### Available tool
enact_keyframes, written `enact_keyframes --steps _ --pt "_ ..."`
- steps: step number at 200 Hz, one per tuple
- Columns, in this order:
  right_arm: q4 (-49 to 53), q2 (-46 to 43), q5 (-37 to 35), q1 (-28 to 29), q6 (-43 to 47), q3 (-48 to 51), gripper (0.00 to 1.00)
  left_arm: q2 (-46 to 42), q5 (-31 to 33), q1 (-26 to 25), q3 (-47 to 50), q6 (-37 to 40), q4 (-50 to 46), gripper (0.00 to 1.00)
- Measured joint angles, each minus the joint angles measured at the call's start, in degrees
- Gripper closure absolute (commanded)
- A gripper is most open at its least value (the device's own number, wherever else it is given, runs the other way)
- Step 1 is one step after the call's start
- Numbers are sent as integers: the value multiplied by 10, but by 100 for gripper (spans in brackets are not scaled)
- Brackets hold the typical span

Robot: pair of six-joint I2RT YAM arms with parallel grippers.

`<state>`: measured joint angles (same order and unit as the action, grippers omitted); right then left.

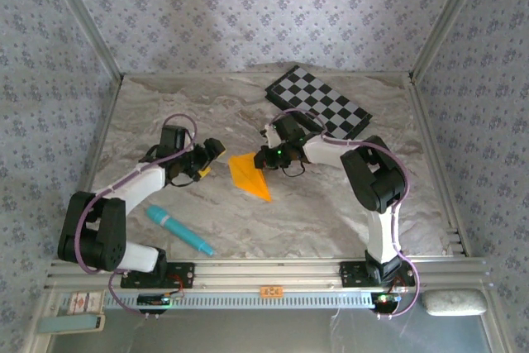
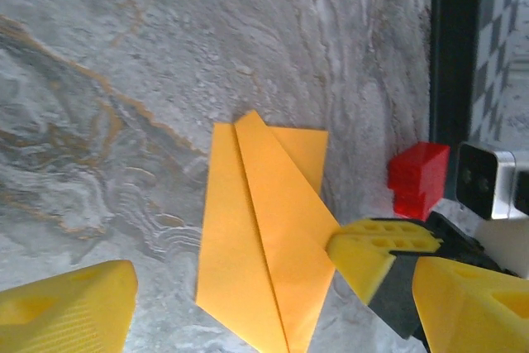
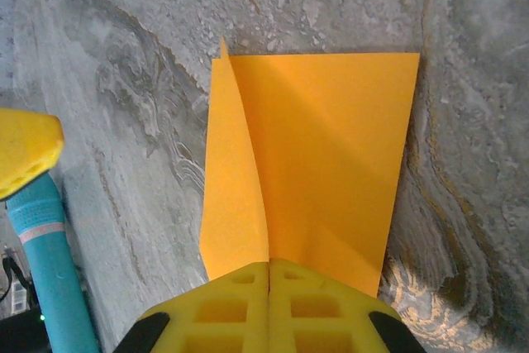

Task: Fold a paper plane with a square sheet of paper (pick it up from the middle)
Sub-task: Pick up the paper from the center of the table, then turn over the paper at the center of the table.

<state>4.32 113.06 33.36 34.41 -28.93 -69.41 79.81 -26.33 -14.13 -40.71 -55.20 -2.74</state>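
Marble-pattern counter [image 1: 331, 212], grey-brown veins, metal frame around it, patterned walls behind. Two arms bolted at the near rail, both bent inward toward the counter's middle.

Black-and-white checkerboard [image 1: 318, 102] lies flat at the far right of the counter, angled, behind the right arm's wrist.

Paper plane [image 1: 252, 175] sits near the middle of the counter, between the two end effectors. Orange-yellow, only partly folded: a long centre crease, one flap folded over along it, and one end narrowing to a point toward the near edge. It lies mostly flat on the counter; in the right wrist view one flap edge stands up slightly along the crease.

Teal pen [image 1: 178, 229] lies on the near left part of the counter, diagonal, well apart from the paper and close to the left arm's base link.

Right end effector [image 3: 269, 274]: yellow fingers pressed together with no gap, pinching the edge of the paper plane right where the crease ends.

Left end effector [image 1: 210, 159]: fingers spread wide, holding nothing, just left of the paper and not touching it.

Small red block [image 2: 417, 175] sits on the counter just past the paper, beside the right wrist.
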Motion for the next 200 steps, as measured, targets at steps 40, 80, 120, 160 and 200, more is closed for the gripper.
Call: enact_keyframes --steps 40,80,120,160,200 --pt "-59 -65 5 -4 -31 43 100 0 -59 0 10 -3 64 15" --pt "-161 -129 27 -23 -103 71 100 -6 -112 -13 19 -19 154 15" --pt "-277 -140 62 -38 -199 100 100 -6 -145 -45 19 -31 238 18" --pt "-363 -140 90 -42 -280 116 100 -6 -165 -56 19 -43 293 24" --pt "-431 -140 108 -44 -339 124 100 8 -186 -65 19 -62 341 36"
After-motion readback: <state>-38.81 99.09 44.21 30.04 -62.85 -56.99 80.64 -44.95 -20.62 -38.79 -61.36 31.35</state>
